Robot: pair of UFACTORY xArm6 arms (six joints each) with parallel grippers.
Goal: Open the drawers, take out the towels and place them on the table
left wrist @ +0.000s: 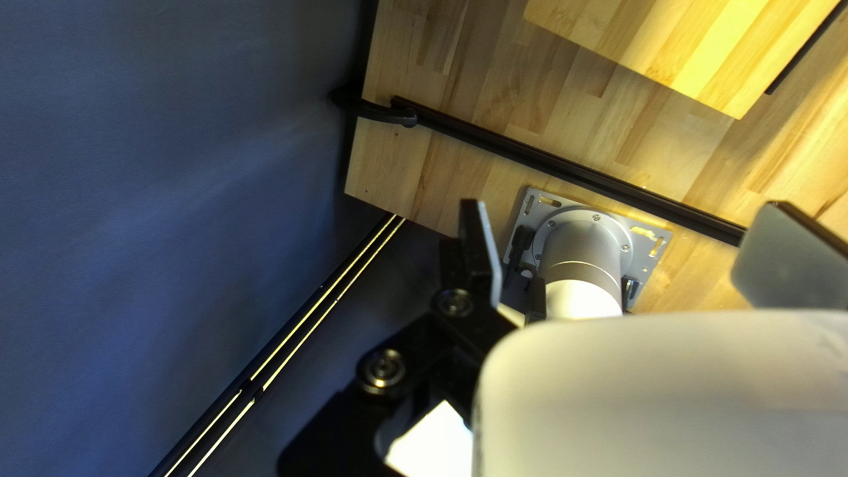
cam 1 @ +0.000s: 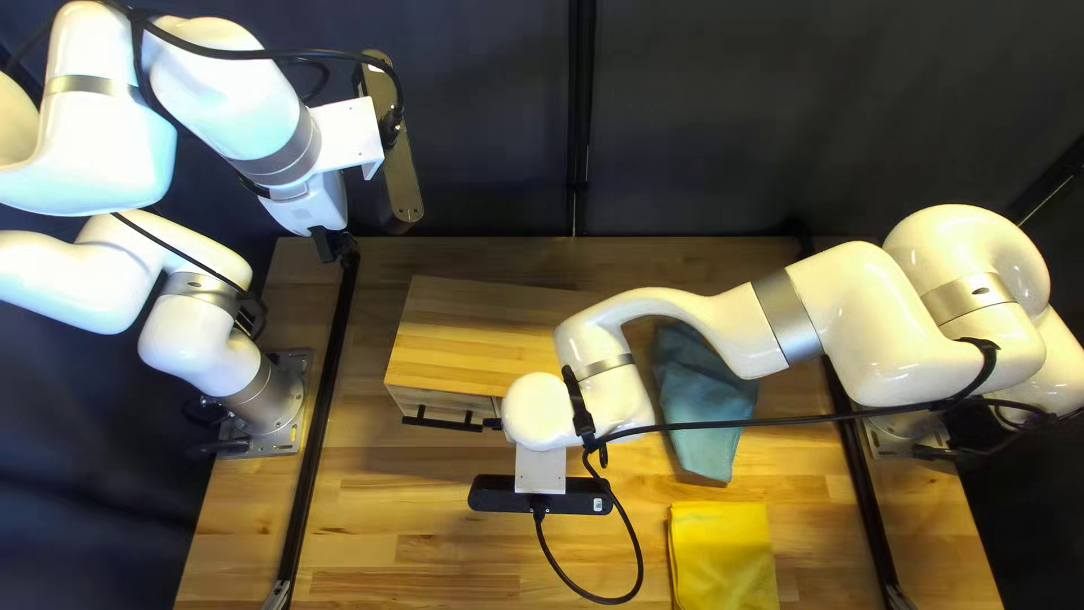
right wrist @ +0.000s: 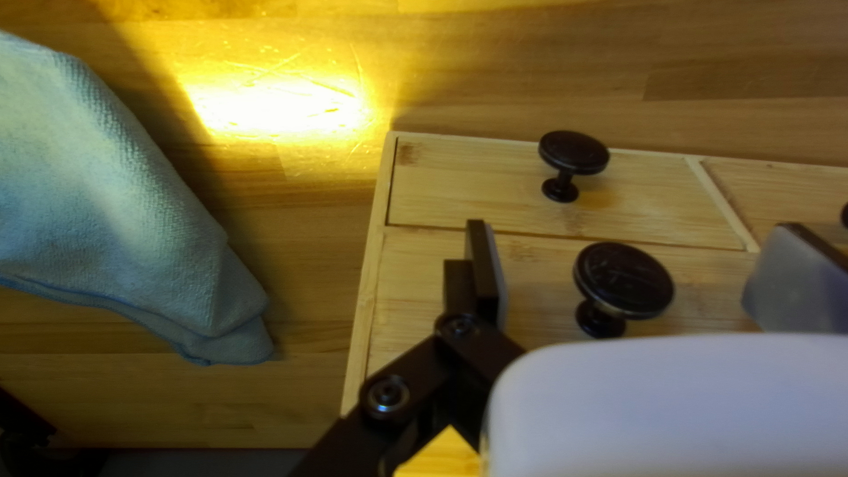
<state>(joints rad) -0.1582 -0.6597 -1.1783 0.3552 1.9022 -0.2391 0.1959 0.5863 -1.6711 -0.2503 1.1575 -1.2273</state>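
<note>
Wooden surface [cam 1: 406,542], butcher-block pattern, with a dark curtain [cam 1: 720,110] behind its far edge.

Item 1, drawer chest [cam 1: 466,339]: stands at mid-surface, left of centre in the top left view, front toward the near edge. In the right wrist view two drawer fronts [right wrist: 563,199] are visible one above the other, both flush with the frame, and part of another is beside them. Each of the two carries a dark round knob.

Item 2, right hand [right wrist: 633,238]: fingers wide apart, holding nothing. It is aimed at the chest front. The nearer knob [right wrist: 623,285] appears between the two fingers with clear space on both sides, and neither finger touches it. The farther knob [right wrist: 573,154] lies ahead of the hand.

Item 3, left hand [left wrist: 633,252]: fingers wide apart, empty, touching nothing. It is raised above the far left corner of the surface and looks down on the left arm's base plate [left wrist: 589,245].

Item 4, blue-green towel [cam 1: 703,398]: lies loosely bunched on the surface just beside the chest, on its right in the top left view, partly under the right arm.

Item 5, yellow towel [cam 1: 724,555]: lies folded flat on the surface at the near edge, near the blue-green towel but not touching it.
</note>
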